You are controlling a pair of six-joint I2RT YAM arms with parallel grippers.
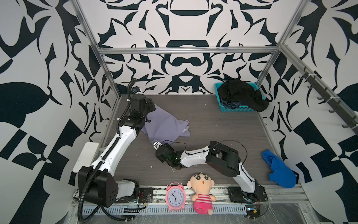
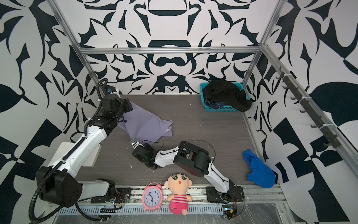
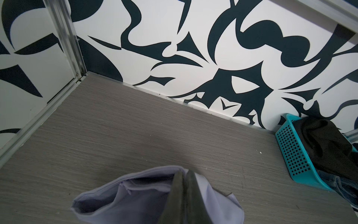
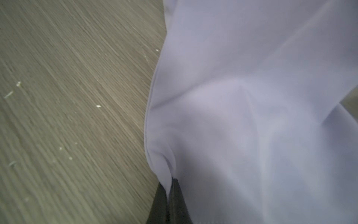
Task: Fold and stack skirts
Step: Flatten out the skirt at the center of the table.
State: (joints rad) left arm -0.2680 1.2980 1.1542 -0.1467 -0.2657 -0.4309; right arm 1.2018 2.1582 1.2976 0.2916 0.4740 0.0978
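Both jaws clenched on lavender skirt [image 1: 166, 126], cloth slung between them.
R jaws pinch a thin bit of edge, L jaws bite its open end. Risk: hard pull apart, R pinch slips, or one layer caught, so fold skews on surface [image 1: 213, 131]. Black skirt [image 1: 242, 95], denim skirt [image 1: 231, 105] in teal basket [image 1: 238, 109], well beyond L jaws.

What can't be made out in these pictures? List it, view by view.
- Denim skirt: both top views, mostly buried under the black skirt in the basket.
- Left tool: top views, hidden under the left arm.
- Right tool: right wrist view, blurred, only the tips inside the frame.
- Lavender skirt: top views, one corner under that arm.
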